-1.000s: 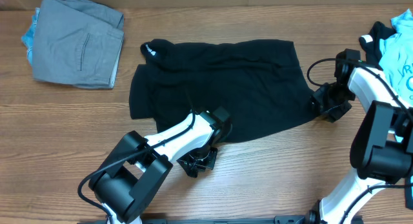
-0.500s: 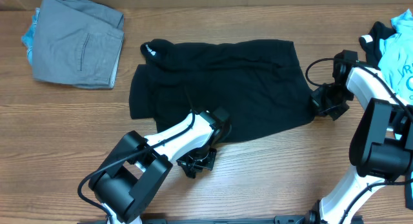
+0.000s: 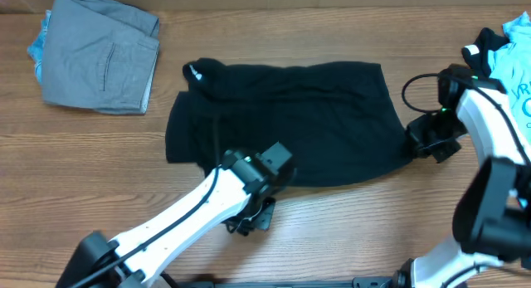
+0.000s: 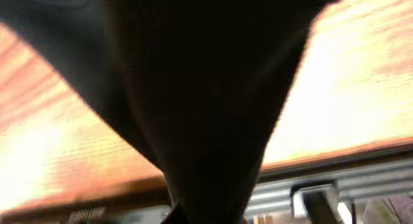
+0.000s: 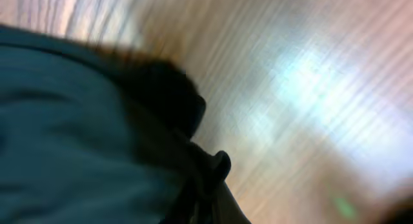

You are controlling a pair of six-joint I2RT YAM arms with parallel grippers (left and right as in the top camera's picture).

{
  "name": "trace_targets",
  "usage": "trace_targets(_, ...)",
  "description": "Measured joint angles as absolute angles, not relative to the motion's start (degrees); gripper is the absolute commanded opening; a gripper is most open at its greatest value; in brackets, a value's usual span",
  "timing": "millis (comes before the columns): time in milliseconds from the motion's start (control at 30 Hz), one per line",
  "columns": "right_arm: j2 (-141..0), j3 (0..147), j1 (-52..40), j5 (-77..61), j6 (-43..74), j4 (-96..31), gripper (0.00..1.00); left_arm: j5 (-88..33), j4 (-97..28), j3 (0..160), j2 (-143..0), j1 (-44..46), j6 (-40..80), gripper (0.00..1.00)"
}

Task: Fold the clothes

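A black cotton T-shirt (image 3: pixel 282 122) lies spread sideways on a brown wooden table (image 3: pixel 99 172), with small white lettering at its far left corner. The left gripper (image 3: pixel 252 213) sits at the shirt's near hem, clenched; its wrist view shows dark cloth drawn into it. The right gripper (image 3: pixel 430 139) is clamped on a bunched corner at the shirt's right edge. Likely risks: either pinch catches only one layer or slips, or the arms lift unevenly, so the fold lands skewed. A folded grey garment (image 3: pixel 99 51) lies well beyond the shirt's far left corner.
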State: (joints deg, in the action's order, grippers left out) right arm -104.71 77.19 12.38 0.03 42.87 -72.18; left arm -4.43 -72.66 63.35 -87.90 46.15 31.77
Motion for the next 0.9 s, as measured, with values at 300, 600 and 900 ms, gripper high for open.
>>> trace_targets(300,-93.01,77.19,12.38,3.29,47.35,-80.09,0.04,-4.47,-82.15,63.33,-85.67,49.52,37.67,0.04)
trace_targets(600,-81.19,78.02,12.38,3.33,46.11,-80.4,0.04,-2.42,-83.61,71.35,-80.4,49.91,38.52,0.04)
trace_targets(900,-66.87,98.15,12.38,1.17,38.44,-88.66,0.04,5.04,-91.9,107.37,-71.9,50.43,34.65,0.04)
